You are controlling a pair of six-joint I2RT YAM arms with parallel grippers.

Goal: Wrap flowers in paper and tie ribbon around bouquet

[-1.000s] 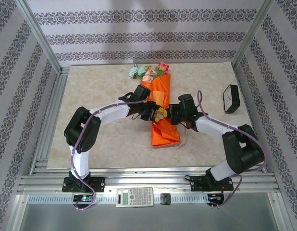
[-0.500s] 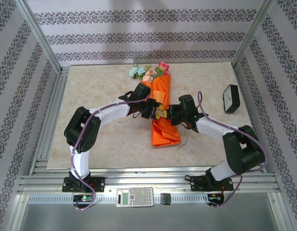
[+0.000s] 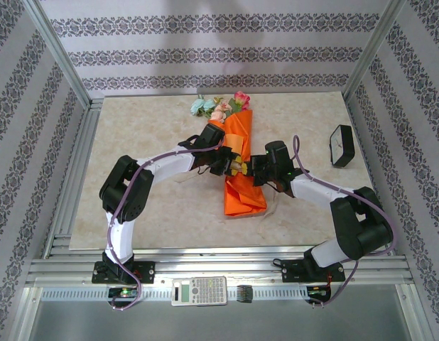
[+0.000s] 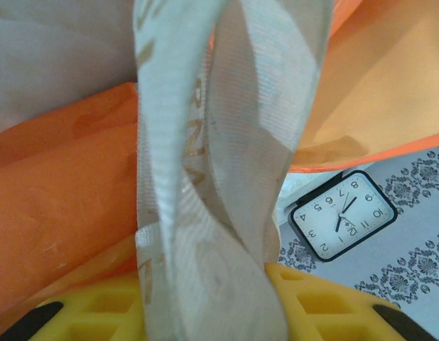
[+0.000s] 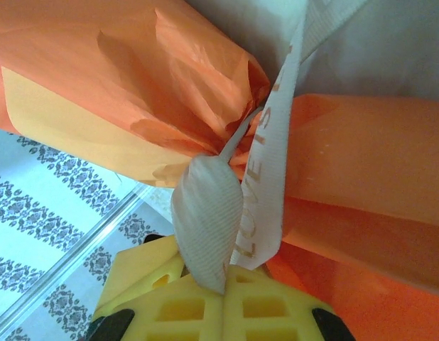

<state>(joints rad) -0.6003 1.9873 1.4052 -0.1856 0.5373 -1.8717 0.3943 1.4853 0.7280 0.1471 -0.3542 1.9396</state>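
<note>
Ribbon [image 4: 205, 177] stays clamped in right fingers, left fingers [image 4: 99, 305] closing on it (bouquet [image 3: 242, 195] unmoved).

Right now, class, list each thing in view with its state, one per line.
bouquet: wrapped, lying on table
ribbon: at its pinched waist, held by right gripper
left gripper: closing on ribbon
right gripper: shut on ribbon
clock: on table, untouched
calculator: on front rail, untouched

Orange bouquet [image 3: 242, 135], beige ribbon [image 4: 205, 185] at waist
</note>
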